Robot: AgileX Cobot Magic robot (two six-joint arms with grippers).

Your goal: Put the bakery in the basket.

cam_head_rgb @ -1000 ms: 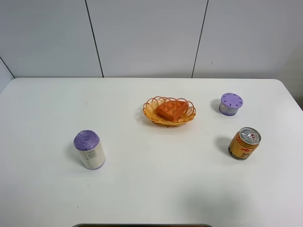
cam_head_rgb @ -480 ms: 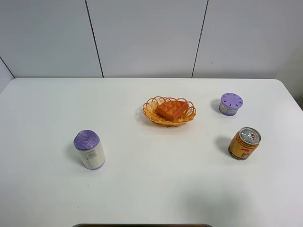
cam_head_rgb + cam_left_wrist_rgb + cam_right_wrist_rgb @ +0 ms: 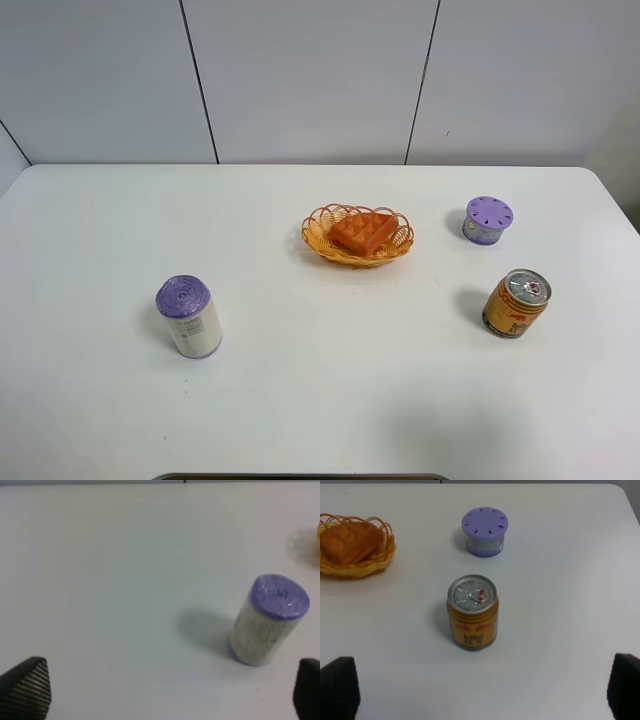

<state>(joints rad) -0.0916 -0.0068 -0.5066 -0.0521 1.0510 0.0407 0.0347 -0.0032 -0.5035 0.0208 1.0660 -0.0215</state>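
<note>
The bakery (image 3: 364, 231), an orange-brown waffle wedge with a gridded top, lies inside the oval orange-yellow wicker basket (image 3: 317, 236) at the table's middle back. Both also show in the right wrist view, the bakery (image 3: 350, 541) resting in the basket (image 3: 357, 568). Neither gripper shows in the exterior high view. My left gripper (image 3: 167, 692) is open and empty, with only its dark fingertips (image 3: 25, 687) showing, low over the table near a purple-topped cylinder. My right gripper (image 3: 481, 687) is open and empty, on the near side of the drink can.
A white cylinder with a purple top (image 3: 188, 316) stands at the left front and also shows in the left wrist view (image 3: 270, 620). A small purple-lidded jar (image 3: 488, 220) (image 3: 484, 531) and an orange-gold drink can (image 3: 516, 302) (image 3: 472, 612) stand on the right.
</note>
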